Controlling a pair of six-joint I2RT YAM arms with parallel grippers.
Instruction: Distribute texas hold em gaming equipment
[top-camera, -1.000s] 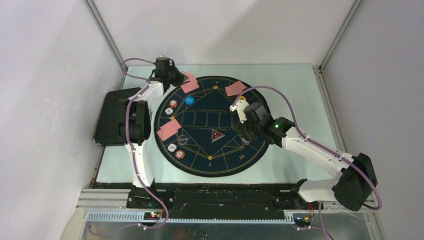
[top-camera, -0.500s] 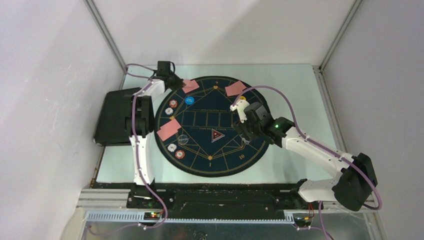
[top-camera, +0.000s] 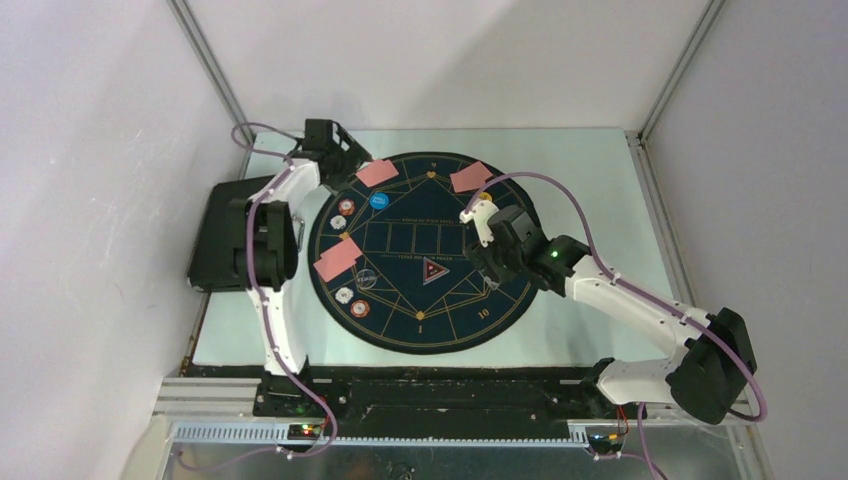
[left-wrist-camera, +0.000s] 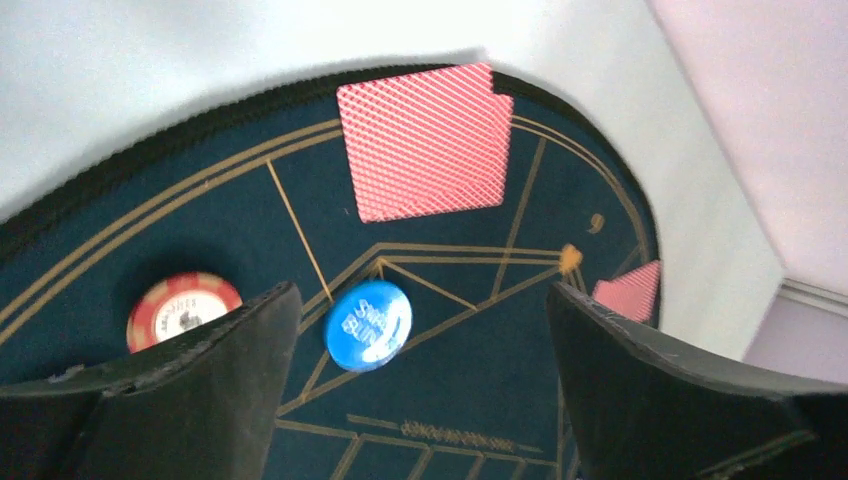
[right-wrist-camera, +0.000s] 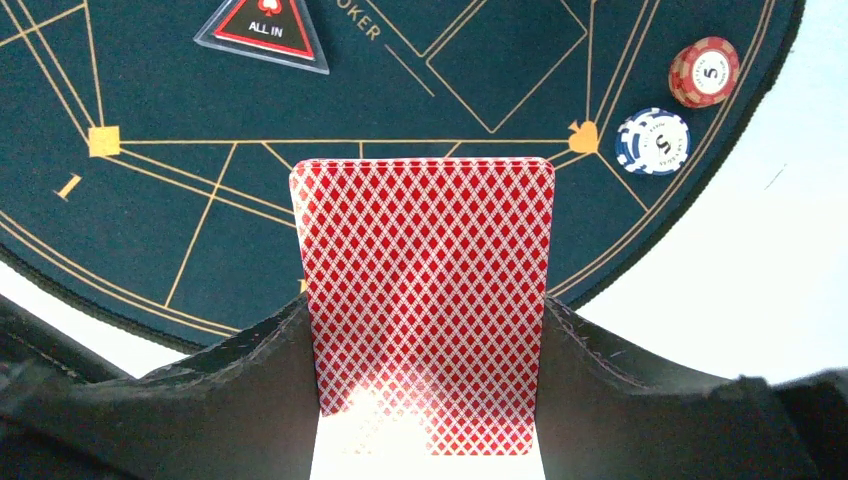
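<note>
Robotics lab test cell: plain white walls (top-camera: 450, 60) and metal corner posts (top-camera: 209, 68) standing beyond the fingers (left-wrist-camera: 650, 390), a pale table (top-camera: 590, 170) beneath them, and, behind them, two arms (top-camera: 640, 305) trailing purple cables (top-camera: 540, 178) from a black base rail (top-camera: 440, 395).

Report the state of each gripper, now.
Left gripper: open, holding nothing.
Right gripper: closed on red-backed playing cards.

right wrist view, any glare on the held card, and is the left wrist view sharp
Right wrist view: the card between the fingers is blown out white along its bottom edge, sharp above. Left wrist view: soft, the blue chip lettering smeared.
</note>
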